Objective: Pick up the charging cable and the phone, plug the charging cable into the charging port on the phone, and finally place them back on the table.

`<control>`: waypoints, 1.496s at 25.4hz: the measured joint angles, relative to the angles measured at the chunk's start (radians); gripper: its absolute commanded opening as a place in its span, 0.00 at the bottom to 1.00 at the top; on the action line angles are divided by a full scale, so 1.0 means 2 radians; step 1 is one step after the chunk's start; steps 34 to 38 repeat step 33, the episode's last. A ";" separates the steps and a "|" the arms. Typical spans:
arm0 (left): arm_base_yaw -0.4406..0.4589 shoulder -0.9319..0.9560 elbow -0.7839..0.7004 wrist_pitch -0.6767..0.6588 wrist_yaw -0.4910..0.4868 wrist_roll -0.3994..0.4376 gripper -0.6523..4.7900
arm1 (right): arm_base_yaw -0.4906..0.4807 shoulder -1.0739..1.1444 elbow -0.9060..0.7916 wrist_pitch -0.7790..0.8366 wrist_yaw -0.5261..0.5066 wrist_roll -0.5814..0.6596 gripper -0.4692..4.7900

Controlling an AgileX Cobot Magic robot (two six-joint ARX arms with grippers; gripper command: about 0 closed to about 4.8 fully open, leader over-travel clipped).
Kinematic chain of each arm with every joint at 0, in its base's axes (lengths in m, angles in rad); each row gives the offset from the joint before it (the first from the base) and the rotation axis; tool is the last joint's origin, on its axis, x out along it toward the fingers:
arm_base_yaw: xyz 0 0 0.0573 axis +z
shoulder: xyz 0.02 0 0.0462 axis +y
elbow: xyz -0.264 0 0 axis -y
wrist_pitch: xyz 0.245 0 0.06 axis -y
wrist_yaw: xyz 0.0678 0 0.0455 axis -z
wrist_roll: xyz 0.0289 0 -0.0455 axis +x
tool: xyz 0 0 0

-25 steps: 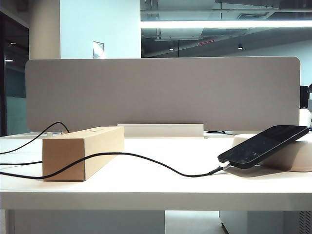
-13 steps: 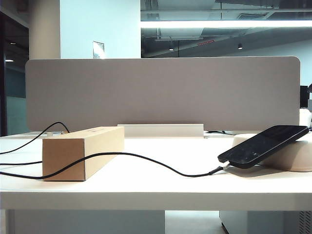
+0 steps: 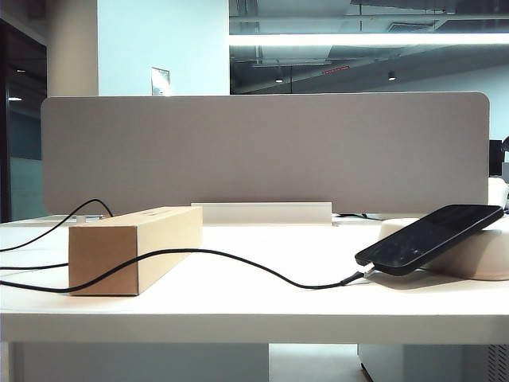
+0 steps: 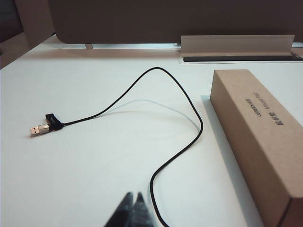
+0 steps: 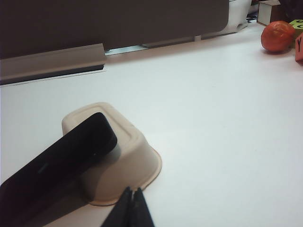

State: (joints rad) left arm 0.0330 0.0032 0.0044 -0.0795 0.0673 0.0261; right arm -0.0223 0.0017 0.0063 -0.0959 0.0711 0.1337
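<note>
At the left of the exterior view the cable (image 3: pixel 238 261), a thin black cord, passes in front of a plain cardboard box (image 3: pixel 135 248), its middle arching up off the worktop (image 3: pixel 262 306). From there it sags and runs right to its small metal tip at the lower end of the phone (image 3: pixel 429 237), apparently plugged in there, though the port itself is too small to make out. The glossy black phone leans tilted on an upturned cream tray (image 3: pixel 477 255) with rounded, moulded walls, which likely props its low end within reach. In the left wrist view the left gripper (image 4: pixel 134 210) sits low in the frame, jaws pressed together and empty, just beside the cord; the USB end (image 4: pixel 42 128) lies well apart. The right gripper (image 5: pixel 130 208), likewise closed and empty, is near the tray's rim. An orange fruit (image 5: pixel 277 36) sits upper right.
</note>
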 measured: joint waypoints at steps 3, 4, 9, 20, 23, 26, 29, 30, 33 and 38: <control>0.000 0.000 0.000 0.000 0.000 0.000 0.11 | 0.000 0.000 0.000 0.000 -0.001 -0.018 0.09; 0.000 0.000 0.000 0.000 0.000 0.000 0.11 | 0.000 0.000 0.000 0.000 -0.001 -0.024 0.09; 0.000 0.000 0.000 0.000 0.000 0.000 0.11 | -0.006 0.000 0.000 0.000 -0.002 -0.035 0.09; 0.000 0.000 0.000 0.000 0.000 0.000 0.11 | -0.006 0.000 0.000 -0.006 -0.011 -0.091 0.09; 0.000 0.000 0.000 0.000 0.000 0.000 0.11 | -0.005 0.000 0.000 -0.006 -0.012 -0.092 0.09; 0.000 0.000 0.000 0.000 0.000 0.000 0.11 | -0.005 0.000 0.000 -0.006 -0.012 -0.092 0.09; 0.000 0.000 0.000 0.000 0.000 0.000 0.11 | -0.005 0.000 0.000 -0.006 -0.012 -0.092 0.09; 0.000 0.000 0.000 0.000 0.000 0.000 0.11 | -0.005 0.000 0.000 -0.006 -0.012 -0.092 0.09; 0.000 0.000 0.000 0.000 0.000 0.000 0.11 | -0.005 0.000 0.000 -0.006 -0.012 -0.092 0.09; 0.000 0.000 0.000 0.000 0.000 0.000 0.11 | -0.005 0.000 0.000 -0.006 -0.012 -0.092 0.09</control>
